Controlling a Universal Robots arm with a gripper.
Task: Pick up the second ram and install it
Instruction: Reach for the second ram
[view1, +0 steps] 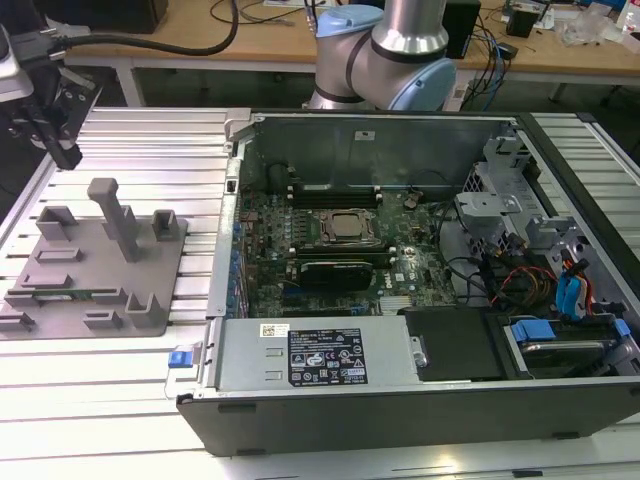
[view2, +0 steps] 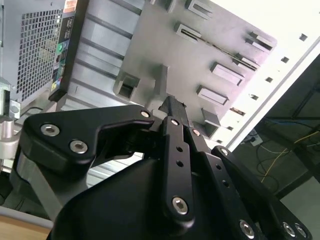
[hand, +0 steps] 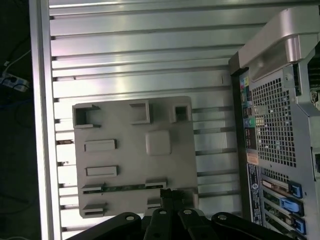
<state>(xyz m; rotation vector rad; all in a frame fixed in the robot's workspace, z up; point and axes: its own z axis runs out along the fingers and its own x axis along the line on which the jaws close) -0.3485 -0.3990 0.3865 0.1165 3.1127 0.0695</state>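
The second ram (view1: 76, 293) is a thin green stick lying on edge in slots of the grey holder plate (view1: 95, 265), near that plate's front edge at the exterior view's left. In the first wrist view the ram (hand: 125, 188) runs between two holder blocks, just in front of my fingertips. My gripper (view1: 66, 152) hangs above the back left of the ribbed table, behind the plate and apart from the ram. Its black fingers (view2: 172, 112) stand together with nothing between them. The gripper (hand: 169, 196) points down at the plate's edge.
An open computer case (view1: 400, 390) fills the middle and the exterior view's right, with its motherboard and processor socket (view1: 345, 228) exposed. A tall grey post (view1: 115, 215) rises from the holder plate. The case's rear panel (hand: 272, 130) stands beside the plate.
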